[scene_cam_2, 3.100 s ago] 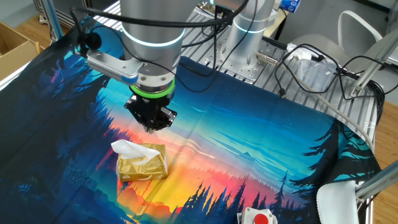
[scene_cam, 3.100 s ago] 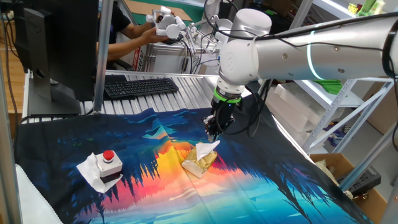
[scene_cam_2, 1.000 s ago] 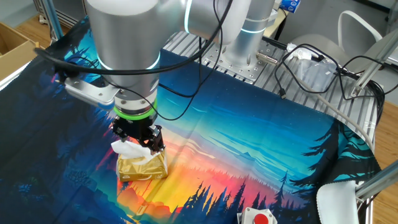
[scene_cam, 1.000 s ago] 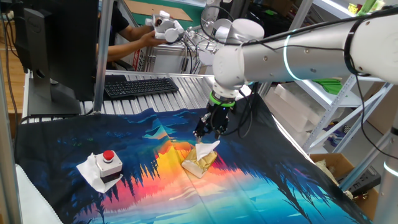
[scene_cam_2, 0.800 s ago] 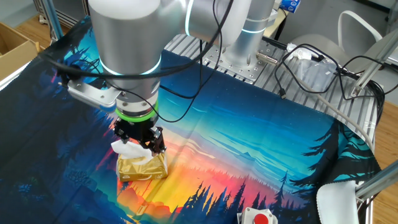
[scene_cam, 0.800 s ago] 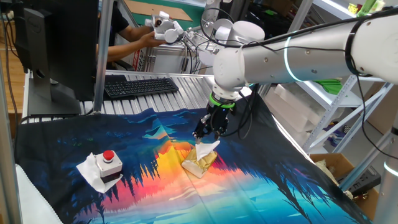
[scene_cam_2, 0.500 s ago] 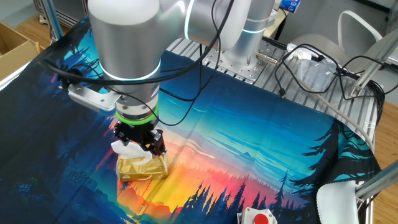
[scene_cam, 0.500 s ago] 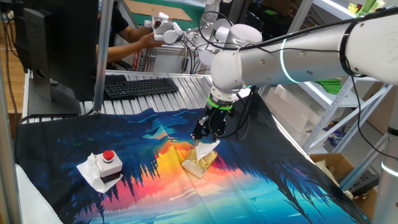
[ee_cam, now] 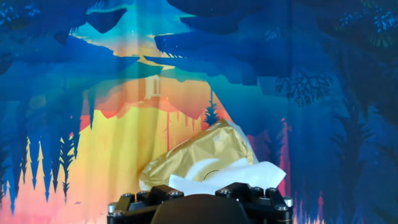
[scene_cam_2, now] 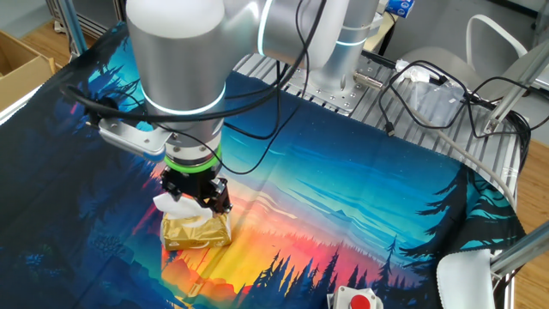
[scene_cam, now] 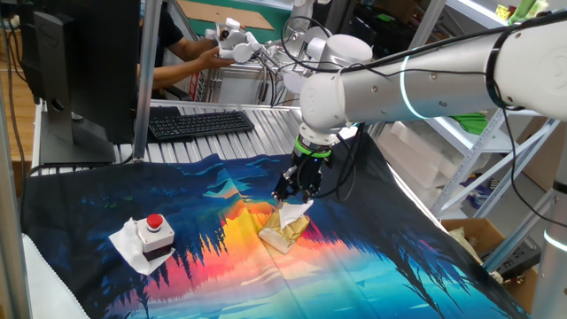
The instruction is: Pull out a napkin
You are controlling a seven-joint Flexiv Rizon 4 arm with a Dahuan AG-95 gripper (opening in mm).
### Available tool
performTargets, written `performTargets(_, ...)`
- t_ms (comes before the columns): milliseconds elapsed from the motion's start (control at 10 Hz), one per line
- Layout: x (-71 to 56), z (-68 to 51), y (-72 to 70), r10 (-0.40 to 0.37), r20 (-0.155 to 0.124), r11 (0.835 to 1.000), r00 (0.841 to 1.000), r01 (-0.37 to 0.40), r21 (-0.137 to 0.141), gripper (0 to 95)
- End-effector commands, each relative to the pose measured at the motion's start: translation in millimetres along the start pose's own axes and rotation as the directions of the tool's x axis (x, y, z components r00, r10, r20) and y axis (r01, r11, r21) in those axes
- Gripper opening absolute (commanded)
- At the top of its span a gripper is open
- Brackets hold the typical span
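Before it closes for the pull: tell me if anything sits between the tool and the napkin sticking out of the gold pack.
Nothing visible does. The tool hangs right at the white napkin poking from the gold tissue pack. The red button box sits well off to the side on the cloth.

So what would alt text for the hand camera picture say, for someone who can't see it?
A gold tissue pack with a white napkin poking out lies on a blue and orange forest-print cloth, seen from just above; the dark gripper body fills the bottom edge.

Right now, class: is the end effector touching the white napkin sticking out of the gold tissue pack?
Cannot tell. In both fixed views the end effector overlaps the white napkin; the hand view hides the fingertips.
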State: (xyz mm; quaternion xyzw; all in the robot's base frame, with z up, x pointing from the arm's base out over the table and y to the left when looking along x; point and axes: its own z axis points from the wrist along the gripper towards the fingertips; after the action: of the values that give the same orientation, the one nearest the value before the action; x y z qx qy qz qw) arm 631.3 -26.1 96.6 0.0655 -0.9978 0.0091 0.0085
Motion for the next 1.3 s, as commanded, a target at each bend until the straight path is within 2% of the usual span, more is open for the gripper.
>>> performTargets(100, 3.4, 4.0, 2.6, 0.0, 0.001, 1.0, 1.0, 0.0, 0.001, 57.0)
performTargets(1100, 7.9, 9.9, 4.6, -0.005, -0.001, 1.0, 1.0, 0.005, 0.008, 57.0)
performTargets(1200, 9.3, 11.6, 5.8, -0.004, 0.001, 1.0, 1.0, 0.004, 0.01, 38.0)
performTargets(1300, 10.1, 12.5, 6.5, -0.005, 0.004, 1.0, 1.0, 0.005, 0.01, 38.0)
